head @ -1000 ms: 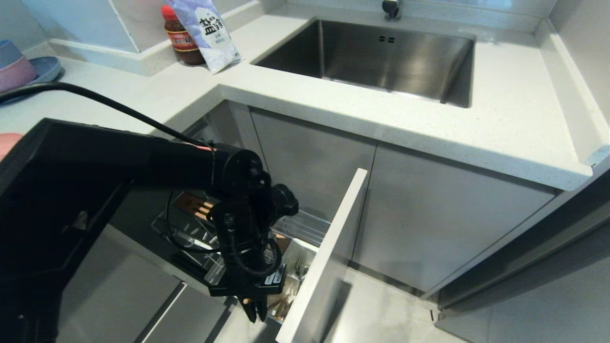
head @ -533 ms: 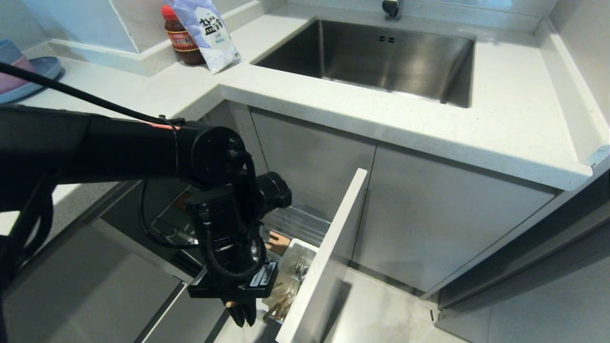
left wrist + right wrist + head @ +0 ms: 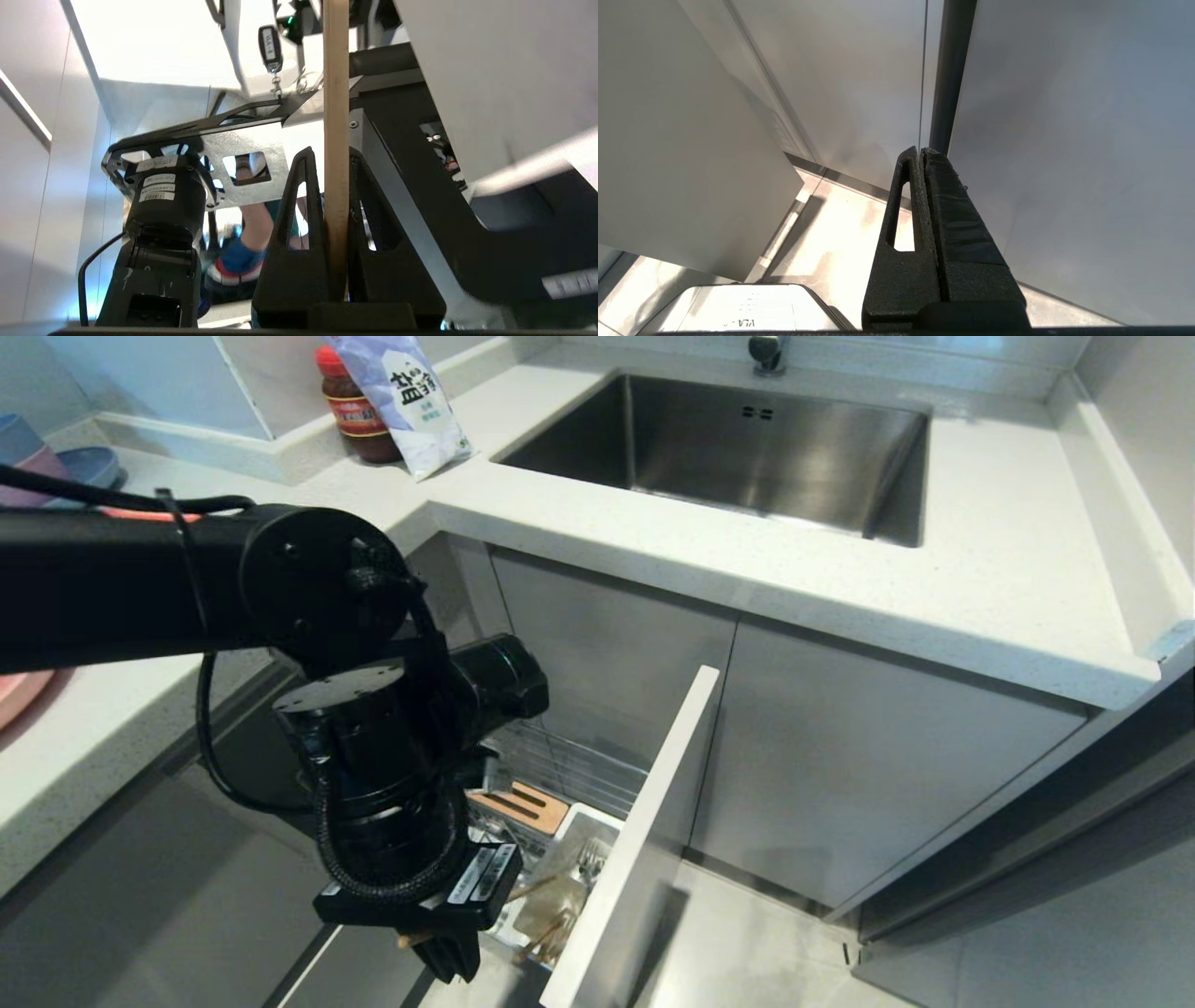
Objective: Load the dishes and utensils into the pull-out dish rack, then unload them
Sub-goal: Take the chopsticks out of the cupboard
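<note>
My left gripper (image 3: pixel 450 959) hangs fingers-down just off the near corner of the open pull-out dish rack (image 3: pixel 569 775). In the left wrist view the left gripper (image 3: pixel 331 154) is shut on a light wooden chopstick (image 3: pixel 335 93) that runs straight up between its fingers (image 3: pixel 292 233). The rack's white cutlery holder (image 3: pixel 597 823) holds a silver fork (image 3: pixel 588 855) and wooden chopstick ends (image 3: pixel 553 928). A sliver of the pink plate (image 3: pixel 21 695) shows on the counter at far left. My right gripper (image 3: pixel 920 151) is shut and empty, parked low by cabinet fronts.
The rack's pale front panel (image 3: pixel 653 821) juts out to the right of my left gripper. On the counter are stacked blue and pink bowls (image 3: pixel 19 457), a sauce jar (image 3: pixel 359 415), a salt bag (image 3: pixel 401 392) and the sink (image 3: pixel 840 401). A person's leg (image 3: pixel 252 224) shows behind my frame.
My left arm has lifted and swung leftward, carrying the shut gripper and its chopstick away from the cutlery holder toward the rack's near corner. The wooden strip is now uncovered.
</note>
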You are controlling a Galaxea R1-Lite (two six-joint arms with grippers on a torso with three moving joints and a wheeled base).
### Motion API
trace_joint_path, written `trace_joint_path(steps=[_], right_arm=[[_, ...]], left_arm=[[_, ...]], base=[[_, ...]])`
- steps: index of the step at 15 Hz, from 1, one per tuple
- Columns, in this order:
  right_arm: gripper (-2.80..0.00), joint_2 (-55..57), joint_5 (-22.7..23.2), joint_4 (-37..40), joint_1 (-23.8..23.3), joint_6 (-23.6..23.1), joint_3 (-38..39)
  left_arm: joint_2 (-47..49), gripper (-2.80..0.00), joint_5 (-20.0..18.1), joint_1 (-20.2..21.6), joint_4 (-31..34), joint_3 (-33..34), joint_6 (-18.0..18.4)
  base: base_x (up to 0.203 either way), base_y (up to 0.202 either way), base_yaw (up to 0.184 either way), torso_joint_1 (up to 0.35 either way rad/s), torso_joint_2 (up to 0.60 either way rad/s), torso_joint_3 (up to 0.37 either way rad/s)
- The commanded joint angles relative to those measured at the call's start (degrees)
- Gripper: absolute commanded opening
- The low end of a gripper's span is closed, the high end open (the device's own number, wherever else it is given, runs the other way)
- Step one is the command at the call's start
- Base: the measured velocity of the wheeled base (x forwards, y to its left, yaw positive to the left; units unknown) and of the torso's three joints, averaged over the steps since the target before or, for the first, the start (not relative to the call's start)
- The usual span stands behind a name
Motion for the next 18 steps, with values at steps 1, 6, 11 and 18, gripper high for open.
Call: trace_joint_path(steps=[1,6,11,18], right_arm=[[-2.80,-0.1,0.0,0.0,0.0,0.0,0.1],[-2.80,-0.1,0.0,0.0,0.0,0.0,0.1],[-2.80,-0.1,0.0,0.0,0.0,0.0,0.1],[-2.80,-0.1,0.0,0.0,0.0,0.0,0.1]], left_arm=[[-5.2,-2.80,0.1,-0.6,0.4,-0.2,-0.3],[-18.0,-2.80,0.1,-1.5,0.1,-4.6,-0.7],[-28.2,-2.80,0.1,2.4,-1.8,-10.1,-0.7],[-33.3,-2.80,0.1,22.5,-14.1,-11.3,-0.3]], base=[[0.000,0.000,0.000,0.000,0.00,0.000],[0.000,0.000,0.000,0.000,0.00,0.000],[0.000,0.000,0.000,0.000,0.00,0.000],[0.000,0.000,0.000,0.000,0.00,0.000]])
